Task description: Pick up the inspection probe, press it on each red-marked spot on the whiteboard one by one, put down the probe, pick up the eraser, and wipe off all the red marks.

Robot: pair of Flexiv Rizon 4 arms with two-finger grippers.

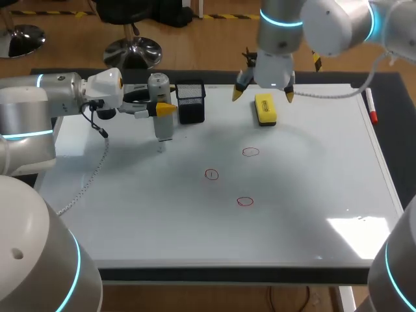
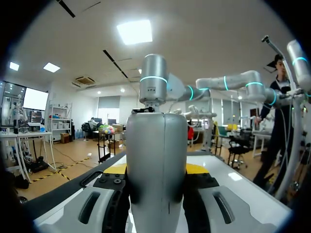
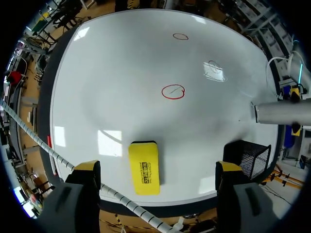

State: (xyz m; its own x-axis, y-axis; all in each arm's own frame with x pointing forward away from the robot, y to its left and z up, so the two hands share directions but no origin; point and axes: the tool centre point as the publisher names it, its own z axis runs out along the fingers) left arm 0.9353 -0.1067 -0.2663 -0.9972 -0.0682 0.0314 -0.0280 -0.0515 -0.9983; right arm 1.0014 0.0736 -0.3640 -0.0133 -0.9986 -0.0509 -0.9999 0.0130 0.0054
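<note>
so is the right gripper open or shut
Open: on the right gripper the fingers stand wide apart above the eraser, not touching it.

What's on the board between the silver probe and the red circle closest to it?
Nothing. Only bare whiteboard lies between the probe and that red circle, as the head view shows.

Two extras you had in view
You had a black wire-mesh pen cup [image 1: 190,102] standing upright, and a red-and-white marker pen [image 1: 371,106] lying well apart from it.
</note>
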